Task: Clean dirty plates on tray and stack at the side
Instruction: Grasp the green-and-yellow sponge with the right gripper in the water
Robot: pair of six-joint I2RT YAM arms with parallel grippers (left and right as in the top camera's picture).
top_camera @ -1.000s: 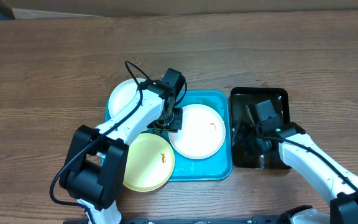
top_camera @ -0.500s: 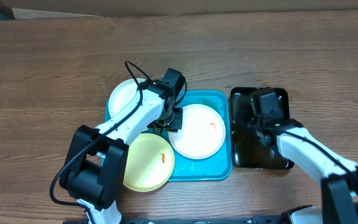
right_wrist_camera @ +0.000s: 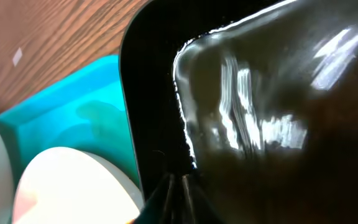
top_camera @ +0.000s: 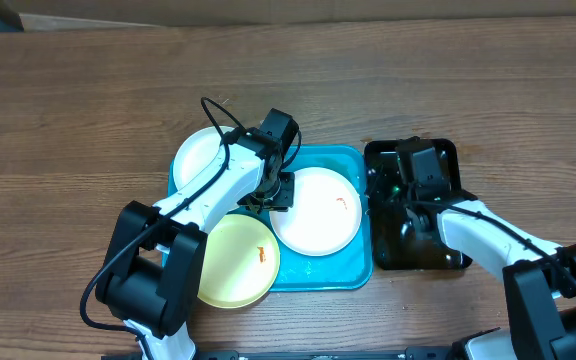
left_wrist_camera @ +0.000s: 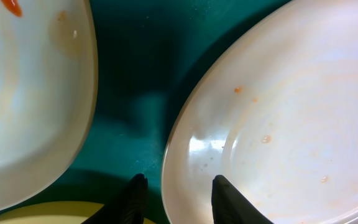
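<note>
Left claw: my left claw (left_wrist_camera: 179, 200) is down at the tray. The fingers (left_wrist_camera: 135, 198) are apart, one on each side of a white rim and not pinching it.
Right claw: my right claw (right_wrist_camera: 178, 190) is at the inner left wall of the black basin (top_camera: 438, 160). The tips look close together, but it is dark on dark and I cannot tell whether they clamp the wall.
Near white plate: the near white plate (top_camera: 318, 215), whose rim I straddle, lies flat in the right half of the tray. It is glossy, with faint orange specks and one short orange-red streak on its right side.
Far white plate: the far white plate (top_camera: 198, 155) sits over the tray's back left corner, partly under my left arm.
Yellow plate: the yellow plate (top_camera: 230, 265) is pale. It sits over the front left corner, with an orange-red smear near its right edge.
Tray: the tray (top_camera: 328, 270) is turquoise with a low rim, and it sits just beside the black basin.
Tabletop: the tabletop (top_camera: 68, 120) is brown wood grain running side to side.
Room: there is only a pale strip (top_camera: 268, 8) beyond the far edge.
</note>
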